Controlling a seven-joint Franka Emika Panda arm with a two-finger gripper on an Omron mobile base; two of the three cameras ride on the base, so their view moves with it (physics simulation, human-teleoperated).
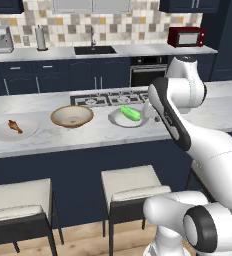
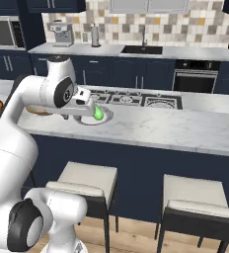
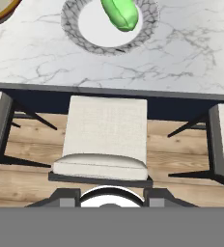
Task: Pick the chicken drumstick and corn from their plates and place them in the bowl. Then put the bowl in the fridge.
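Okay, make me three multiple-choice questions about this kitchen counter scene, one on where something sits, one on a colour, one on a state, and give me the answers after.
1. Where does the bowl stand?
A. between the two plates
B. in the sink
C. on a stool

2. What colour is the corn?
A. yellow
B. bright green
C. purple

3. What is in the bowl now?
A. the chicken drumstick
B. the corn
C. nothing

Answers:
1 A, it stands on the counter between the plate with the chicken drumstick and the corn's plate.
2 B, the left base view and hand view show it green.
3 C, its pale inside is bare; both foods lie on their plates.
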